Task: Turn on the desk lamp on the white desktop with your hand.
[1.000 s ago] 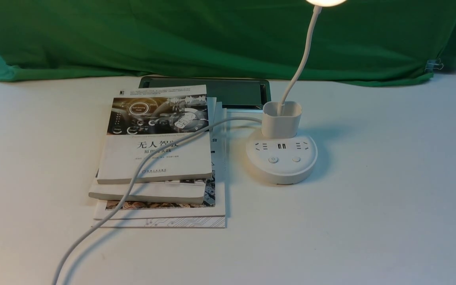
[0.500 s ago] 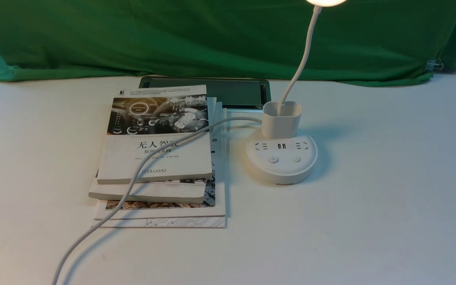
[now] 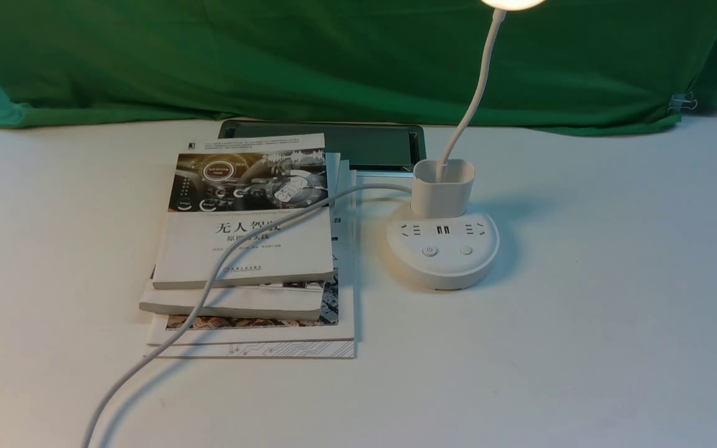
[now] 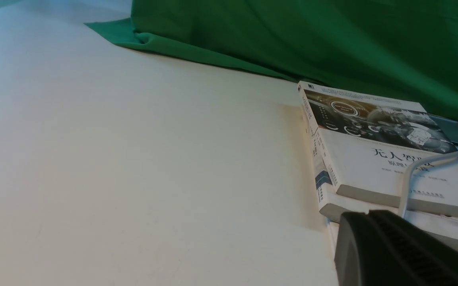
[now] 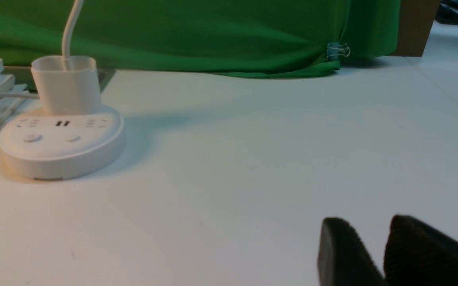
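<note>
The desk lamp (image 3: 442, 249) stands on the white desktop (image 3: 582, 348), right of centre. Its round base carries sockets, USB ports and two buttons, with a cup holder behind them. Its thin neck rises to the round head (image 3: 513, 3), which glows at the top edge. The lamp also shows in the right wrist view (image 5: 62, 139). My right gripper (image 5: 368, 226) hovers low over bare desktop, well away from the base, its jaws a narrow gap apart and empty. My left gripper (image 4: 368, 214) is shut and empty beside the books. Neither gripper shows in the front view.
A stack of books (image 3: 246, 249) lies left of the lamp, with the lamp's white cord (image 3: 209, 286) running over it toward the front edge. A dark flat tablet (image 3: 358, 143) lies behind the books. Green cloth (image 3: 333, 62) hangs along the back, with a binder clip (image 3: 682, 101).
</note>
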